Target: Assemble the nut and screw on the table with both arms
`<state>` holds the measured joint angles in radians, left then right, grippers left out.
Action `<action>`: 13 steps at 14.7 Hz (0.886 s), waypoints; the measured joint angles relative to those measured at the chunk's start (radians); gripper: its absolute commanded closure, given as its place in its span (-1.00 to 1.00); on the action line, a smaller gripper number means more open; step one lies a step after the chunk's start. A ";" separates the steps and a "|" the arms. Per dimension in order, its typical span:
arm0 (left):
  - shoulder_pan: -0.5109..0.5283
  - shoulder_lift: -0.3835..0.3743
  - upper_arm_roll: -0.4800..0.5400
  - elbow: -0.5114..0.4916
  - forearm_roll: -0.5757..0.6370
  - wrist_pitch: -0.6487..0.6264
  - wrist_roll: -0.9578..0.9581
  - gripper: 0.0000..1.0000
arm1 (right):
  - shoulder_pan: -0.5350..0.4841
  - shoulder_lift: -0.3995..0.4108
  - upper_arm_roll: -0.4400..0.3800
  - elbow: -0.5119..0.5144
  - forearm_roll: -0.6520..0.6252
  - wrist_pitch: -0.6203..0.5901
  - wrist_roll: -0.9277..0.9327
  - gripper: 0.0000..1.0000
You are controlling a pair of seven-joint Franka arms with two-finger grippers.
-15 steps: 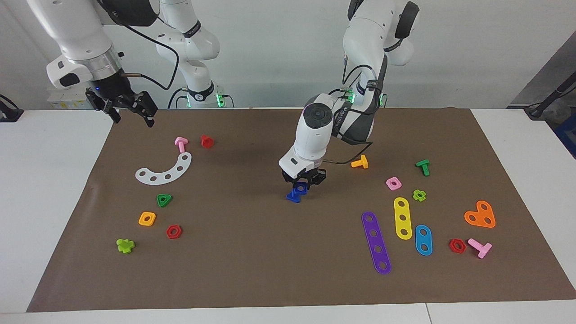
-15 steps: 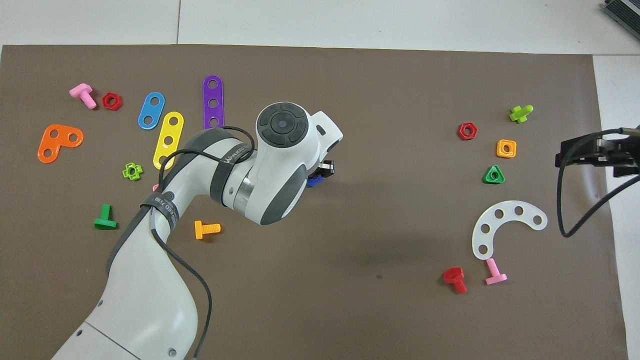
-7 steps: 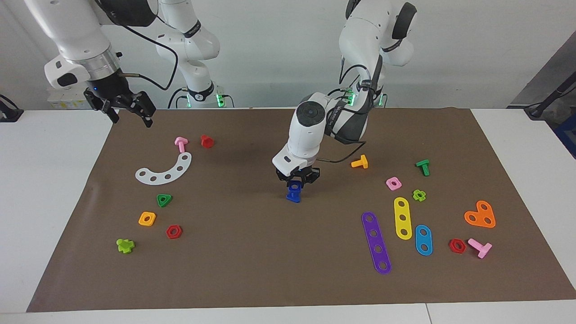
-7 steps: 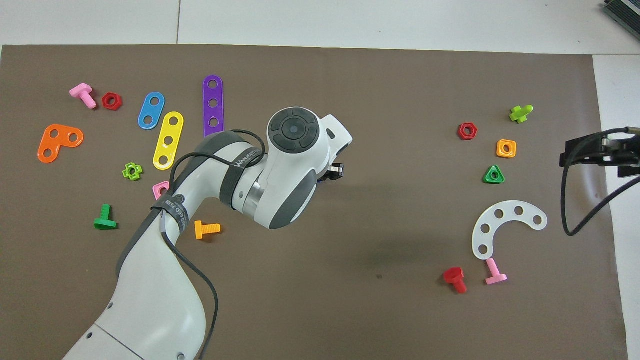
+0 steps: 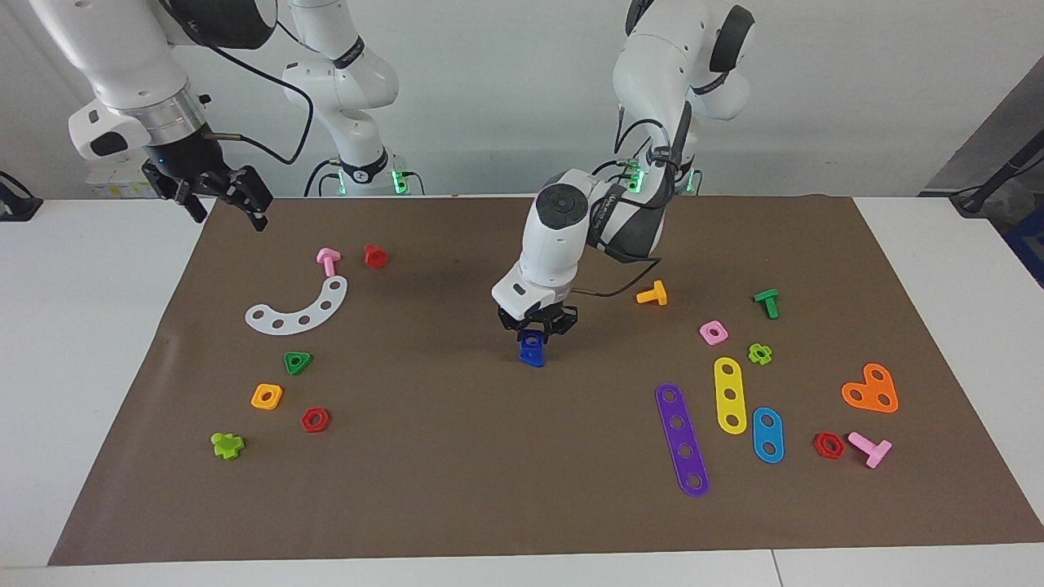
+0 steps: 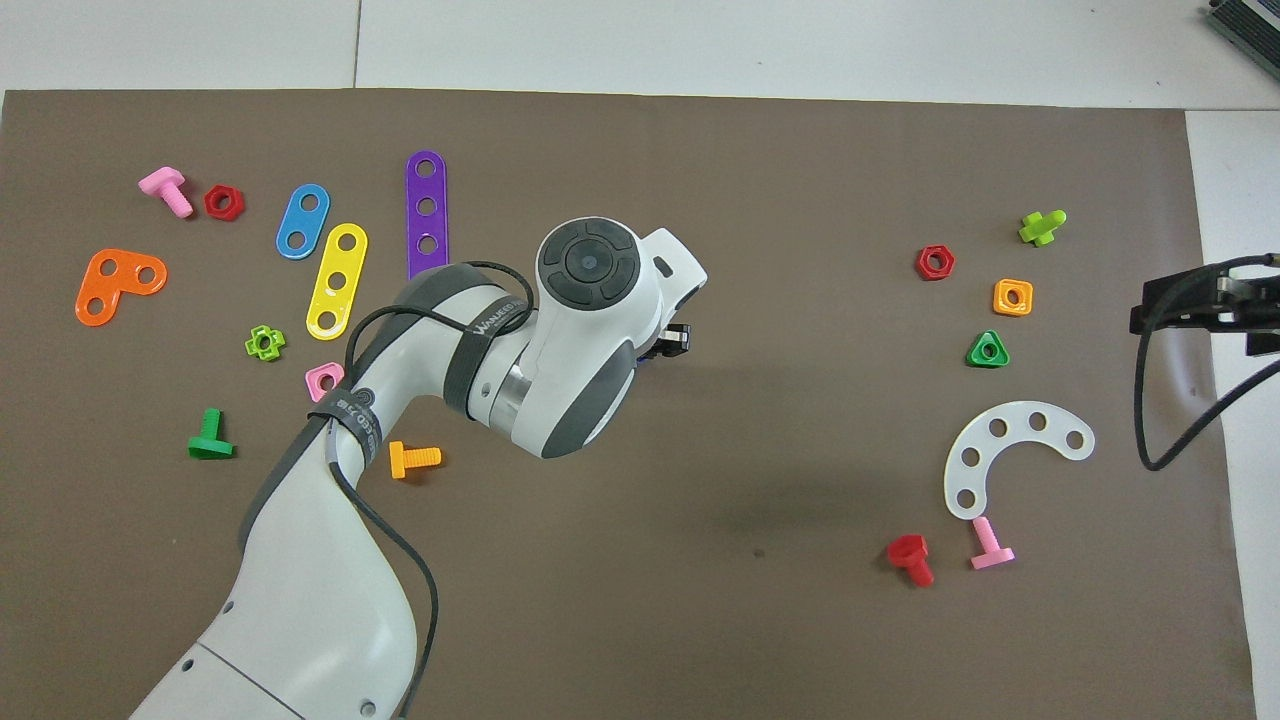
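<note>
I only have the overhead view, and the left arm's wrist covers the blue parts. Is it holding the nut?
Observer: Yes. In the facing view the left arm's jaws are shut on the nut.
Operator: Where's the screw?
Observer: The screw stands on the mat directly under the nut. I cannot tell whether the nut is seated on it.
Operator: And the right arm?
Observer: The right arm waits with its jaws open, raised above the mat's edge at its own end.
</note>
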<state>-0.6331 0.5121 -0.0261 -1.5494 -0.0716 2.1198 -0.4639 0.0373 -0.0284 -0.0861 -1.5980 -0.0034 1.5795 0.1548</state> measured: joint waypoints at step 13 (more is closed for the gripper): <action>0.000 0.023 0.004 -0.028 0.000 0.028 0.000 -0.14 | 0.009 0.000 0.003 0.000 0.000 0.000 0.000 -1.00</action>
<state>-0.6331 0.5348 -0.0225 -1.5776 -0.0716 2.1478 -0.4641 0.0467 -0.0286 -0.0829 -1.5981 -0.0033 1.5795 0.1548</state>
